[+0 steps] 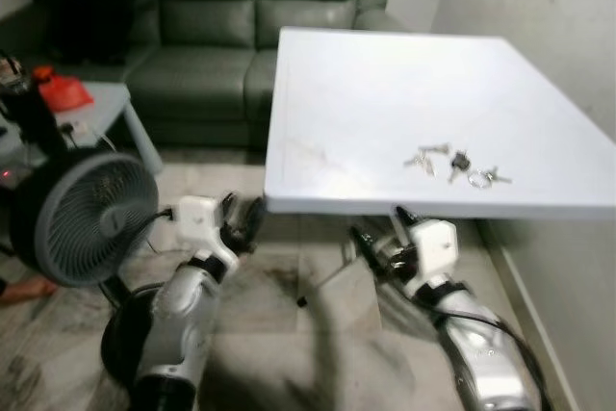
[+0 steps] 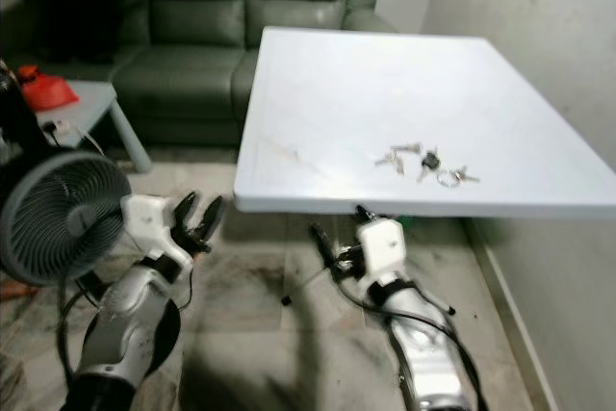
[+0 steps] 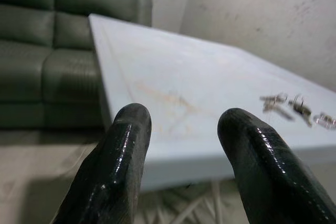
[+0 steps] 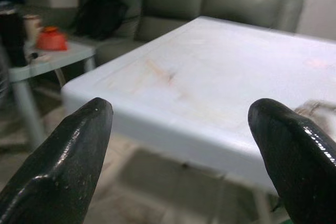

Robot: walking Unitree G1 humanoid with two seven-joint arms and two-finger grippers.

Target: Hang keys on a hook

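**Keys are just sitting on the table, nothing grabbed yet**

Keys [image 1: 454, 163] are lying loose on the white table [image 1: 366, 103], toward its near edge and over on the robot's right side. Looks like a small scatter: a couple of silver keys, one with a dark head, and a ring at the right end. They're flat on the top, with bare table all around them.

My guess on handling: light, stiff metal, pretty slippery, and lying so flat that pinching a blade off a smooth top will be fiddly. The ring or the chunky dark head looks like the best place to grab. If they're all joined, the rest will dangle and swing; I can't tell whether they're linked.

Right gripper [image 2: 335, 233] is in front of the table's front edge, at about the height of the top. Jaws spread wide, holding nothing. In the right wrist view the table edge sits between the fingers [image 4: 68, 161].

Left gripper [image 2: 197, 215] is off the table's left front corner, also at about the height of the top, open a moderate amount and empty.

Further out: a fan [image 1: 85, 218] on the floor to the left, a green sofa [image 1: 202, 36] behind, and a side table [image 1: 106, 103] carrying something red. I can't spot a hook anywhere.
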